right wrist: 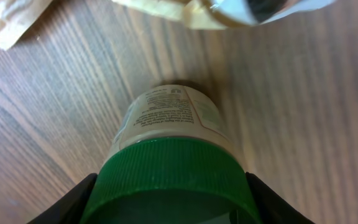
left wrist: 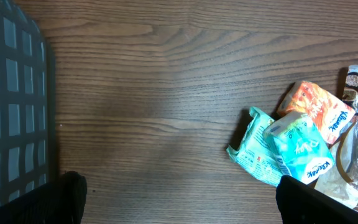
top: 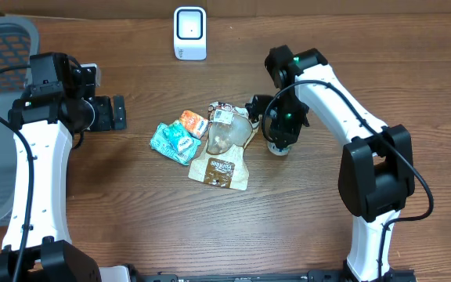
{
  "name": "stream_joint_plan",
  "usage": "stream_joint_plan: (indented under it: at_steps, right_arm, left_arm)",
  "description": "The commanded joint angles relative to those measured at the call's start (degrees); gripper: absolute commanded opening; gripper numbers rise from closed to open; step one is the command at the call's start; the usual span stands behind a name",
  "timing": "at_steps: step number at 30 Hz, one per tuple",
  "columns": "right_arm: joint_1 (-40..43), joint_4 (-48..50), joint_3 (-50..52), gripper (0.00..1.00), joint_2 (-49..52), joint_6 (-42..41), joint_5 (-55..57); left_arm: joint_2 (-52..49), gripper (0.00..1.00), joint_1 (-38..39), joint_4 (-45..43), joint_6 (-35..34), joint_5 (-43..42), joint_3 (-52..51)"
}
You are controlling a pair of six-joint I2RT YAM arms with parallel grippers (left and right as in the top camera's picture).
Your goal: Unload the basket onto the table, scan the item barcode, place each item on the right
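Overhead looks down at a slant on the work area [top: 131, 204]. Left wrist faces down, near the packets [left wrist: 297, 146], shared with overhead. Right wrist sits close above the jar [right wrist: 173, 118].

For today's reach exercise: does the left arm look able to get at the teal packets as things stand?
Probably yes. The left gripper is open, the teal packets are the items nearest it, and only bare table lies between them. The right gripper is letting go of the jar beyond.
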State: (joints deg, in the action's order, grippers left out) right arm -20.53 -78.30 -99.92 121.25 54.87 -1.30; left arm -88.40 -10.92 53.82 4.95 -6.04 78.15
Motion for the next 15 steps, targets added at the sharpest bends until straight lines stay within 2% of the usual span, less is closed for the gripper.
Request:
stream_joint_plan:
  at_steps: [1,3,4,9,15]
  right_arm:
    - [0.4,0.0,0.3,0.6,0.0,-1.5,-1.5]
    - [0.4,0.0,0.0,0.89,0.0,-4.4,-1.6]
    - [0.4,0.1,0.0,1.0,0.0,-5.7,-1.6]
    - [0.4,-0.7,-3.3,1.0,0.0,-13.4,-1.8]
    - [0.4,-10.3,-17.0,1.0,-0.1,-21.8,-4.4]
  left_arm:
    - [0.0,1.0,0.1,-0.1,1.5,-0.9,0.4]
    - [0.0,0.99,0.1,-0.1,1.5,-0.9,0.4]
    - [0.0,1.0,0.1,-0.1,1.5,-0.9,0.4]
    - [0.0,1.0,0.1,-0.1,1.5,-0.9,0.4]
    - [0.0,0.99,0.1,-0.1,1.5,-0.9,0.4]
